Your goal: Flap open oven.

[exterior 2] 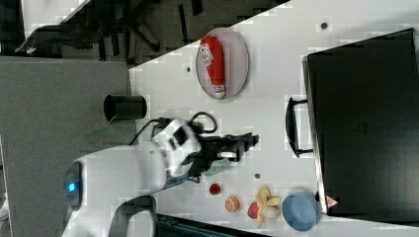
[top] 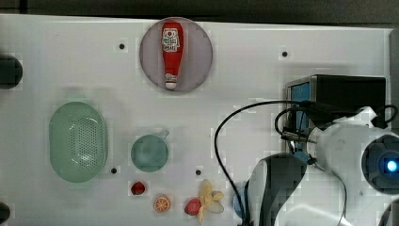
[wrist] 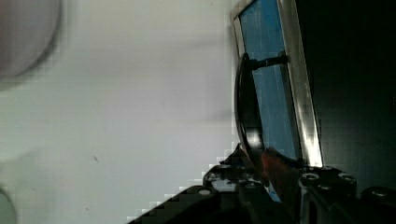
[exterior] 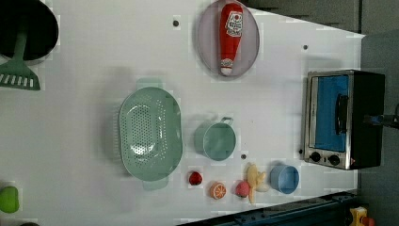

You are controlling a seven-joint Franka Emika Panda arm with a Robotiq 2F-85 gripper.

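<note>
The oven (exterior: 339, 117) stands at the left view's right, black with a silver front frame and blue glass; its door (wrist: 271, 107) lies flush in the frame. Its dark handle (wrist: 243, 107) curves out from the glass and runs down to my gripper (wrist: 275, 172), whose black fingers stand a narrow gap apart at the handle's end. Whether they touch the handle I cannot tell. In the right view the gripper (exterior 2: 249, 143) points toward the handle (exterior 2: 291, 128) with nothing between its fingers. In the top view my arm (top: 329, 141) covers the oven's (top: 348, 96) front.
A ketchup bottle (top: 171, 52) lies on a round plate (top: 200, 54). A green colander (top: 78, 141), a green cup (top: 149, 153), a blue bowl (exterior: 284, 179) and small fruit (top: 207, 200) sit on the white table. A black cable (top: 226, 127) loops off my wrist.
</note>
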